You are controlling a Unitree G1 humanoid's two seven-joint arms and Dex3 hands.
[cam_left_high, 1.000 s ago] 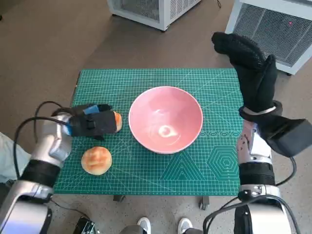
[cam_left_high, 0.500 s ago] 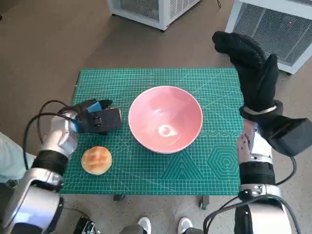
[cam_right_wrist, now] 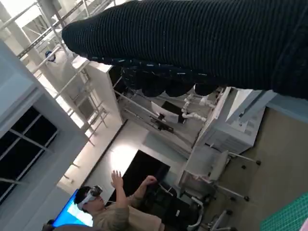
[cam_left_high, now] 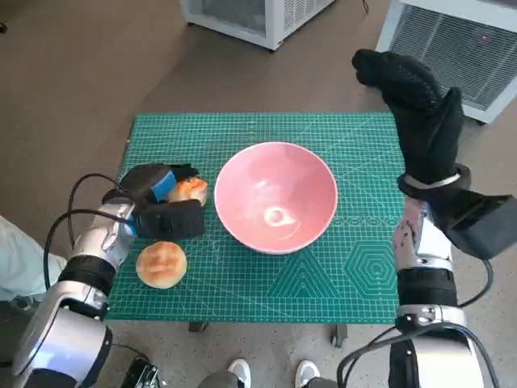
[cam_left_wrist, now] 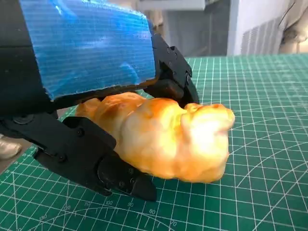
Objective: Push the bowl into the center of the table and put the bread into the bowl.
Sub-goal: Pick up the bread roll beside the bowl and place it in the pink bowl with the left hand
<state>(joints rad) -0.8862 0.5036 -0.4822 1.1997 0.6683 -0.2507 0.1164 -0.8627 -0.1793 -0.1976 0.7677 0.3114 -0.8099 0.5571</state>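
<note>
A pink bowl [cam_left_high: 276, 196] stands upright near the middle of the green cutting mat [cam_left_high: 323, 129]. To its left, my left hand [cam_left_high: 161, 202] grips a golden, lumpy piece of bread [cam_left_high: 191, 190]. In the left wrist view the bread [cam_left_wrist: 168, 139] sits between the black fingers [cam_left_wrist: 96, 163] and the taped back [cam_left_wrist: 86, 53], low over the mat. A round bun [cam_left_high: 161, 264] lies on the mat near the front left corner, just in front of that hand. My right hand [cam_left_high: 416, 105] is raised above the table's far right corner, fingers stretched out and holding nothing.
White slatted units stand on the floor beyond the table, one at the back [cam_left_high: 250, 16] and one at the back right [cam_left_high: 460, 40]. A person's shoes [cam_left_high: 238, 372] show at the table's near edge. A person [cam_right_wrist: 110, 207] with raised hands appears in the right wrist view.
My left hand has turned and closed round the bread, which now shows on its bowl side. The bowl, the bun and my right arm have stayed put.
</note>
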